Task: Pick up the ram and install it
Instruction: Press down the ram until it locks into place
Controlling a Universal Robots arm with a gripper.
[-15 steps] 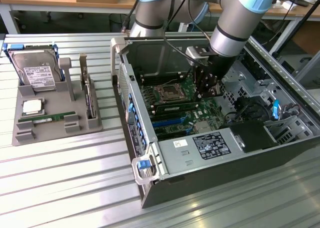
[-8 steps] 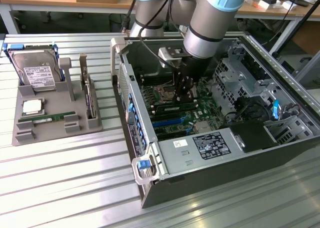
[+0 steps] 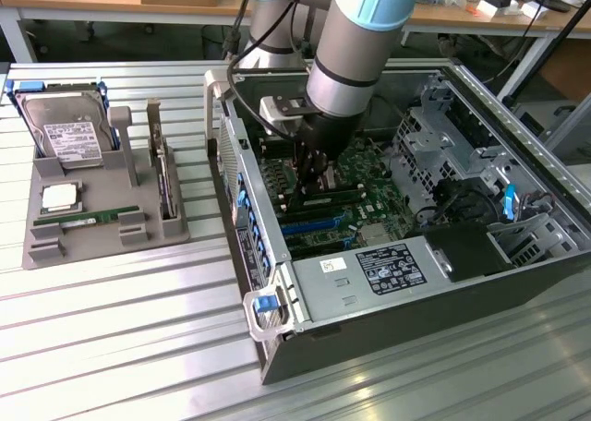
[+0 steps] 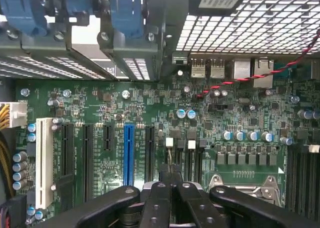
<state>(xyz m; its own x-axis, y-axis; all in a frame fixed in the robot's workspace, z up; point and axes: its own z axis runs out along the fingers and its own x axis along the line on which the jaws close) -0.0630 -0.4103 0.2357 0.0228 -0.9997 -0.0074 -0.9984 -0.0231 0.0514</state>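
Note:
A long green ram (image 3: 88, 220) lies flat in its groove on the grey holder (image 3: 102, 247) at the exterior view's left, far from the arm. My gripper (image 3: 307, 188) reaches down into the open computer case (image 3: 268, 347), with its black fingers pressed together and shut just above the motherboard (image 3: 369, 176). Its tips hang over the row of memory slots (image 3: 319, 220). In the wrist view the gripper (image 4: 172, 169) is shut tip to tip over the white-latched slots (image 4: 191, 153). I see nothing held between the fingers.
The holder also carries a silver hard drive (image 3: 63, 137), a square processor (image 3: 60, 198) and an upright dark expansion card (image 3: 164, 181). Inside the case are a drive cage (image 3: 443, 135), cables (image 3: 462, 204) and a labelled power supply (image 3: 369, 275). The table is ribbed metal.

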